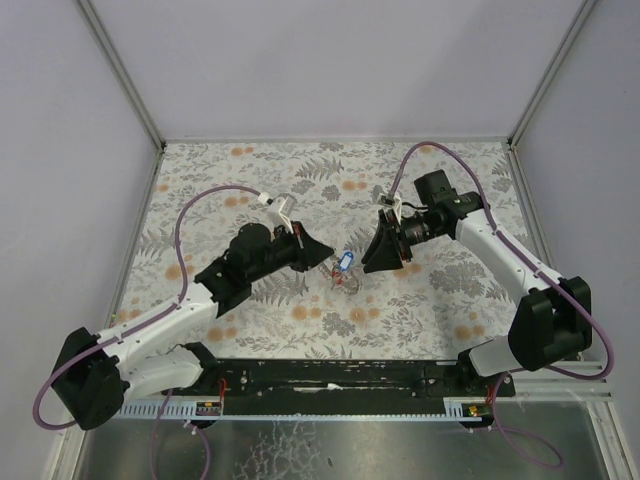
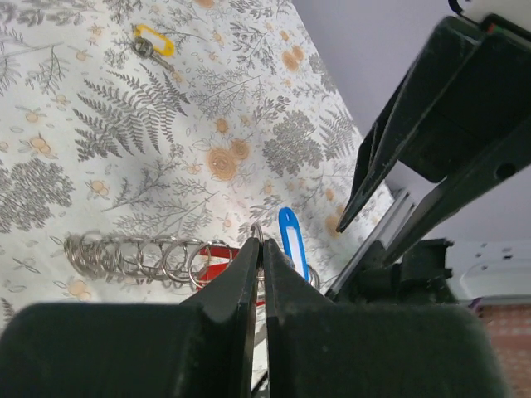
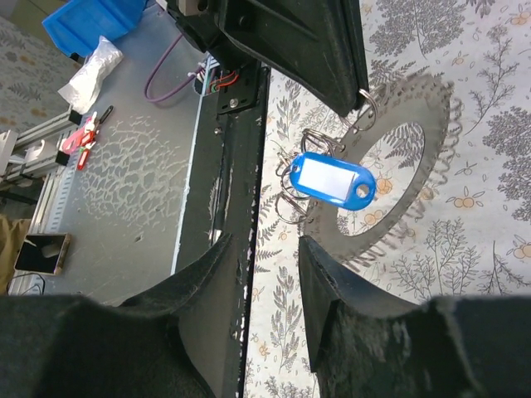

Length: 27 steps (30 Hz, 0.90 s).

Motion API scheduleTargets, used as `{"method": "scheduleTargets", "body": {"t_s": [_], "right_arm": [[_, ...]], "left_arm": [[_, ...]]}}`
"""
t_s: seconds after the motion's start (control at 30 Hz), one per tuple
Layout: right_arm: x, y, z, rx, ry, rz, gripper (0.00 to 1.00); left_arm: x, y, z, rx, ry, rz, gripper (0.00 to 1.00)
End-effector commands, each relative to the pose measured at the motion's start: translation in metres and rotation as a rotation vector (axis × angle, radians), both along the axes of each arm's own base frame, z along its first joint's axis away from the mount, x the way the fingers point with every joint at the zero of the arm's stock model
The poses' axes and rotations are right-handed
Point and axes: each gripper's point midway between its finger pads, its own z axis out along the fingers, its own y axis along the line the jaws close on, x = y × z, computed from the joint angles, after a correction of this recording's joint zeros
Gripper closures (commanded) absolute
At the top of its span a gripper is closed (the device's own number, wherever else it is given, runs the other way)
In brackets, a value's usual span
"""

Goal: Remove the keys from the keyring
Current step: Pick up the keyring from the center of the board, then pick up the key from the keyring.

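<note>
My left gripper [image 2: 260,246] [image 1: 328,258] is shut on a thin wire loop of the keyring [image 2: 124,253], a coil of metal rings held up above the floral cloth. From the right wrist the keyring [image 3: 431,104] reads as a grey ridged doughnut under the left fingers [image 3: 332,58]. A blue-tagged key [image 3: 332,178] [image 2: 292,240] [image 1: 345,263] hangs on small rings beside that grip, and a red tag [image 2: 217,264] lies against the coil. A yellow-tagged key [image 2: 153,43] lies apart on the cloth. My right gripper [image 3: 270,249] [image 1: 372,262] stands open and empty, just short of the blue tag.
A black rail [image 1: 340,375] runs along the near edge between the arm bases. Beyond it is a metal bench holding a blue bin [image 3: 91,21] and a white bag [image 3: 95,70]. Pale walls close the cloth on three sides.
</note>
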Motion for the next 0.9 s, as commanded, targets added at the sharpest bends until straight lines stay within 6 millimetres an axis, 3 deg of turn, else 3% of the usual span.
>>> {"method": "scheduleTargets", "body": {"t_s": [0.0, 0.17, 0.37, 0.6, 0.77, 0.87], "right_arm": [[0.001, 0.0, 0.03, 0.025, -0.069, -0.003, 0.57], [0.004, 0.002, 0.048, 0.045, -0.114, -0.012, 0.56], [0.03, 0.006, 0.033, -0.048, -0.155, -0.131, 0.48], [0.053, 0.006, 0.013, -0.122, -0.135, -0.235, 0.47], [0.058, 0.003, 0.014, -0.141, -0.167, -0.257, 0.44], [0.054, 0.001, 0.025, -0.131, -0.208, -0.235, 0.43]], "left_arm": [[0.013, -0.005, 0.033, -0.183, 0.091, 0.107, 1.0], [0.017, -0.009, 0.038, -0.214, 0.115, 0.155, 1.0], [0.018, -0.021, 0.039, -0.188, 0.12, 0.173, 1.0], [0.024, -0.025, 0.045, -0.193, 0.095, 0.186, 1.0], [0.027, -0.03, 0.048, -0.191, 0.089, 0.19, 1.0], [0.031, -0.03, 0.047, -0.176, 0.095, 0.217, 1.0]]}}
